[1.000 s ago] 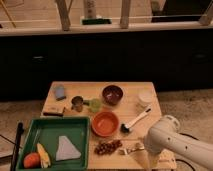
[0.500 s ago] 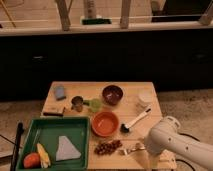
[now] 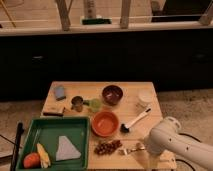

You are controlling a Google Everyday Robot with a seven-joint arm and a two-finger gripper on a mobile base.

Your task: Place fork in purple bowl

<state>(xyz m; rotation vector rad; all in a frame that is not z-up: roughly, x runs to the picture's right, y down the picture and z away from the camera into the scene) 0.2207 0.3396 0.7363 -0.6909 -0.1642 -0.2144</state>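
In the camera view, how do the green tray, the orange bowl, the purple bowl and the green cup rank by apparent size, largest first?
1. green tray
2. orange bowl
3. purple bowl, though it stands farther back, so the gap is unsure
4. green cup
The gripper is near the front right edge of the table.
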